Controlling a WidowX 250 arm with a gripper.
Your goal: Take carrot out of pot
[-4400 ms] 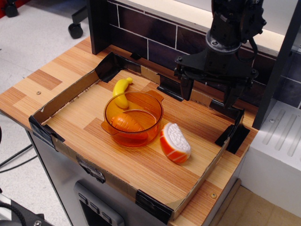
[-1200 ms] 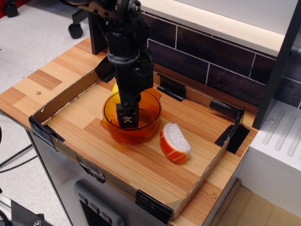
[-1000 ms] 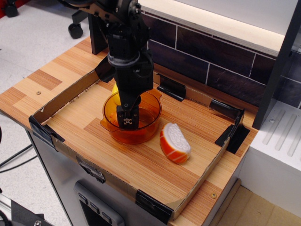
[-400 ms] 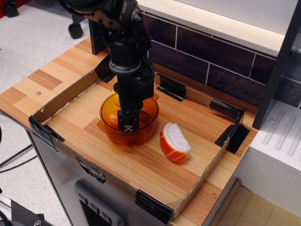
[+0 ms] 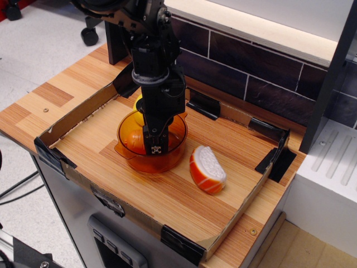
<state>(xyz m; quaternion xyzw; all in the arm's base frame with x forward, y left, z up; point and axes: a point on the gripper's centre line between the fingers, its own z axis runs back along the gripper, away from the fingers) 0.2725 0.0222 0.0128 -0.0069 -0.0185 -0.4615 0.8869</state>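
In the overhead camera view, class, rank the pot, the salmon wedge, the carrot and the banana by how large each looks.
1. Pot, clearly largest.
2. Salmon wedge.
3 and 4. Carrot and banana: unsure, because the arm hides most of both, so only small parts show.

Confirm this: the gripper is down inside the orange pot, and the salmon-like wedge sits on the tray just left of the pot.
One detail is wrong. The gripper is indeed down inside the orange pot, but the salmon-like wedge sits on the tray just right of the pot as seen in the observation.image view, not left.
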